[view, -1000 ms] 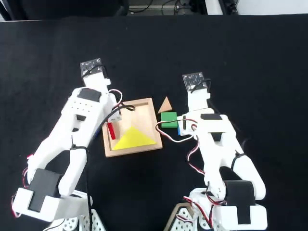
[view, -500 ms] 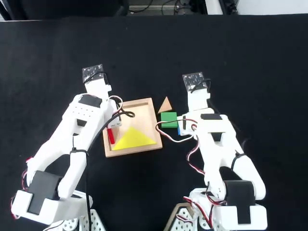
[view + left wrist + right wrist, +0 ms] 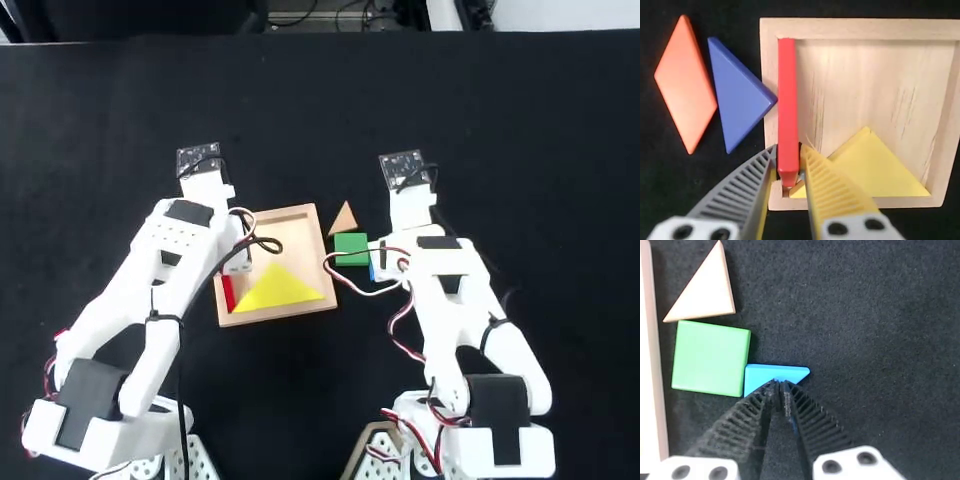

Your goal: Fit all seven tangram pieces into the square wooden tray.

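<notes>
Left gripper [image 3: 787, 148], I see, is clamped on the red wooden piece [image 3: 787, 90] standing on edge against the square wooden tray's [image 3: 855, 29] left wall, while my right gripper [image 3: 779, 385] sits pinched together over the light-blue triangle [image 3: 765, 374].

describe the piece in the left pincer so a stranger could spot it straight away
Find the square wooden tray mid-table. Against one inner wall, clamped in the left pincer, is the red piece. Unlike the yellow triangle lying flat beside it, it stands on edge, a narrow red strip.
</notes>
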You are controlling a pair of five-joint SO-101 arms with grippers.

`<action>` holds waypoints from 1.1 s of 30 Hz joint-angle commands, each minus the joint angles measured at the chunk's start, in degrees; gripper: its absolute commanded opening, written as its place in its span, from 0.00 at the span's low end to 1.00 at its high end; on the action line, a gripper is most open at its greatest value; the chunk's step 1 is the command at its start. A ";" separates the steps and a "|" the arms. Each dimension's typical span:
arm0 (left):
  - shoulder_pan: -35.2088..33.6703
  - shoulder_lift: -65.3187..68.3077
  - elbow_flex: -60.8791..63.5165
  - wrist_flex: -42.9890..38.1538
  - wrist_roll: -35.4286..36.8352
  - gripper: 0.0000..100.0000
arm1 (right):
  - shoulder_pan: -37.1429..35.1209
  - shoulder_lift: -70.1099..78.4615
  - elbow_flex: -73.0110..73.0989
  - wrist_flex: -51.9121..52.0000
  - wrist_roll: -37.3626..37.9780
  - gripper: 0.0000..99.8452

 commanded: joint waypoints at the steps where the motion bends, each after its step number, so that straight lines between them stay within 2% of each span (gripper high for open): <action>1: -0.31 -1.32 -0.84 1.05 -1.14 0.03 | -1.23 0.84 -3.38 0.09 0.53 0.01; 4: 0.22 -1.32 -0.75 1.14 -4.22 0.08 | -1.23 0.84 -3.38 0.09 0.53 0.01; 7: -0.04 -1.32 -1.27 2.46 -4.13 0.18 | -1.23 0.84 -3.38 0.09 0.53 0.01; 10: 0.04 -1.41 -1.36 2.64 -4.13 0.23 | -1.23 0.84 -3.38 0.00 0.53 0.01; 17: 0.22 -2.11 -3.03 2.20 -3.69 0.23 | -1.23 0.84 -3.38 0.00 0.53 0.01; 22: 0.31 -8.09 -3.47 1.76 -3.60 0.23 | -1.23 0.84 -3.38 0.00 0.53 0.01; 30: 1.19 -12.75 3.74 -11.52 -3.87 0.23 | -1.23 0.84 -3.38 0.00 0.53 0.01; 33: 3.74 -13.27 5.41 -12.40 -3.96 0.23 | -1.23 0.84 -3.38 0.00 0.53 0.01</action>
